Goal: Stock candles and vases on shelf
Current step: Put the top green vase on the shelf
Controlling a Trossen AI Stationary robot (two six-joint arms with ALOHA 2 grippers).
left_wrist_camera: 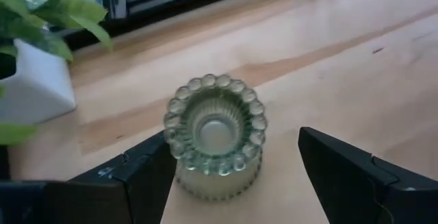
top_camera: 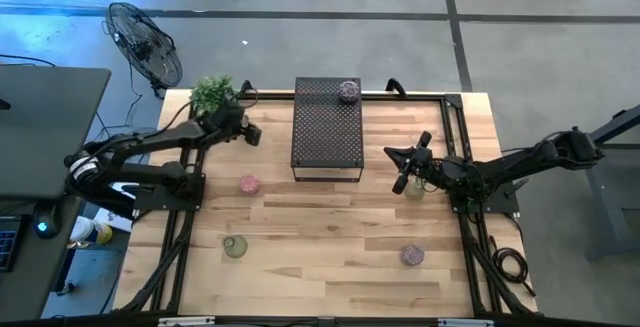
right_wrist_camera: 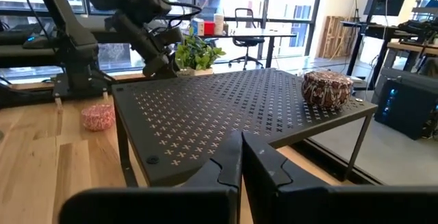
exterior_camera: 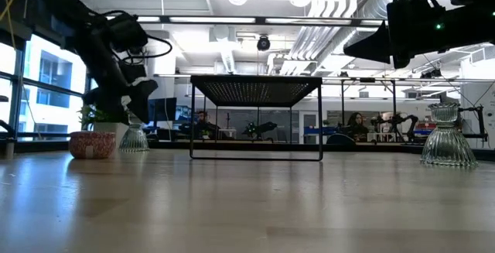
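The black perforated shelf [top_camera: 326, 127] stands mid-table, and one dark red candle [top_camera: 348, 91] sits on its far right corner. My left gripper [left_wrist_camera: 233, 183] is open and points down near the potted plant. A clear greenish vase [left_wrist_camera: 215, 133] stands on the table between its fingers. My right gripper [right_wrist_camera: 241, 162] is shut and empty, to the right of the shelf and aimed at it. A second vase [top_camera: 415, 188] stands beside my right gripper. A third vase [top_camera: 235, 246] and two candles [top_camera: 248, 183] [top_camera: 412, 255] stand on the table. My left gripper stands with one finger [left_wrist_camera: 140, 176] close against the vase's beaded rim [left_wrist_camera: 171, 142] and the other finger [left_wrist_camera: 342, 172] well apart from it. I cannot tell whether the near finger touches. The vase stands upright on the table.
A leafy plant in a white pot [top_camera: 212, 93] stands at the far left corner, just behind my left gripper. Black frame rails [top_camera: 180, 227] run along both sides of the table. A fan [top_camera: 145, 45] stands beyond the table's far left edge.
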